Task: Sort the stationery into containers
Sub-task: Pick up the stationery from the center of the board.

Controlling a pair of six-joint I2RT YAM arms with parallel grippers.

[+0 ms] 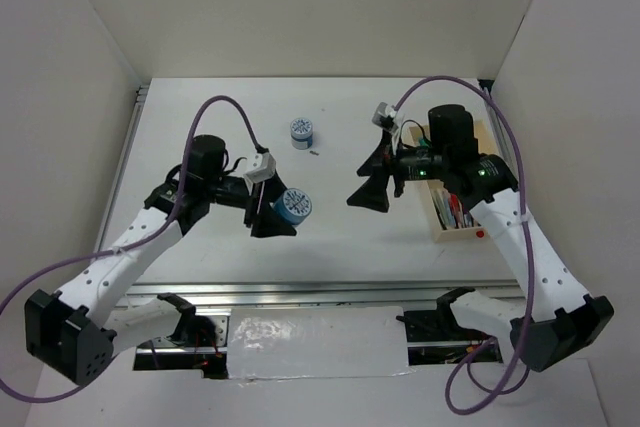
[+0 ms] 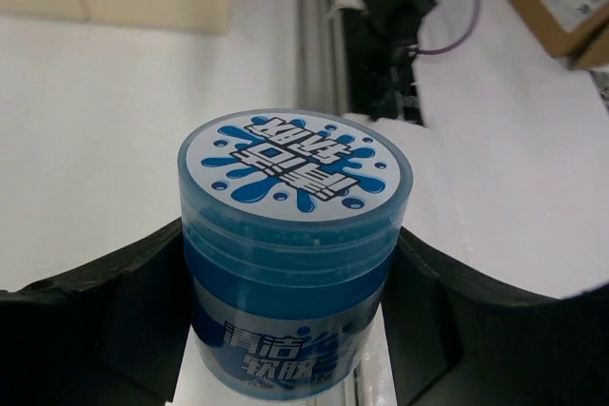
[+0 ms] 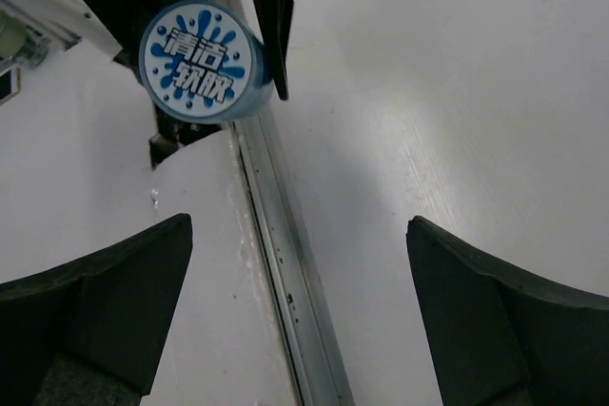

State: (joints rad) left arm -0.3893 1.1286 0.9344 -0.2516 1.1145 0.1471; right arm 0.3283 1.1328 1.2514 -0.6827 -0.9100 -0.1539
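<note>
Just beyond held pot (image 1: 293, 205), second pot (image 1: 302, 133), right arm (image 1: 500, 217) over tray (image 1: 447, 235).

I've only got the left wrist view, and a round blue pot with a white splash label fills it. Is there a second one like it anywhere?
Observer: Yes. Apart from that held round blue pot, a second round blue-white pot stands alone toward the far middle of the white table.
Operator: Is the right gripper busy?
Observer: No. The right gripper has its jaws wide open, nothing between them.
Operator: And the tray?
Observer: The pale wooden tray lies at the table's right side, partly under the right arm.
</note>
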